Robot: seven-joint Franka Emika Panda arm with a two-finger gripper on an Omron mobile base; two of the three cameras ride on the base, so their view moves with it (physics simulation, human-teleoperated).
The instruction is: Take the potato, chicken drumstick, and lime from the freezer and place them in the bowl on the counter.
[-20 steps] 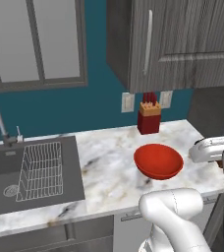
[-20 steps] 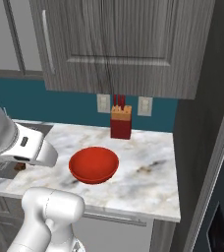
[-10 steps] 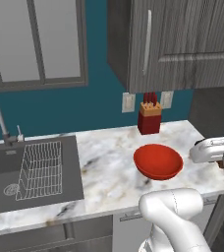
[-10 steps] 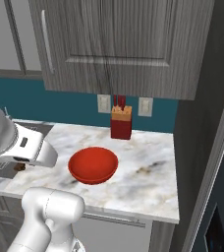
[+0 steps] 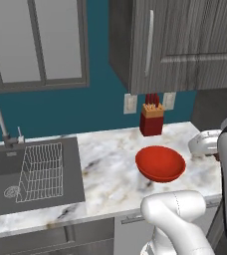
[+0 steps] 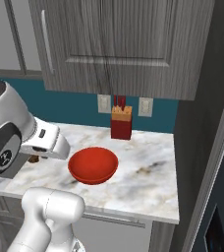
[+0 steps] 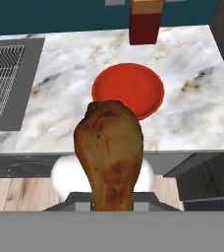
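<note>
Both base views flank the bowl (image 5: 161,163); hand view looks down from above.

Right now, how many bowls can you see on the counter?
1. The red bowl sits on the marbled counter, in front of the red knife block and right of the sink. It looks empty; the gripper holds the chicken drumstick short of it.
</note>
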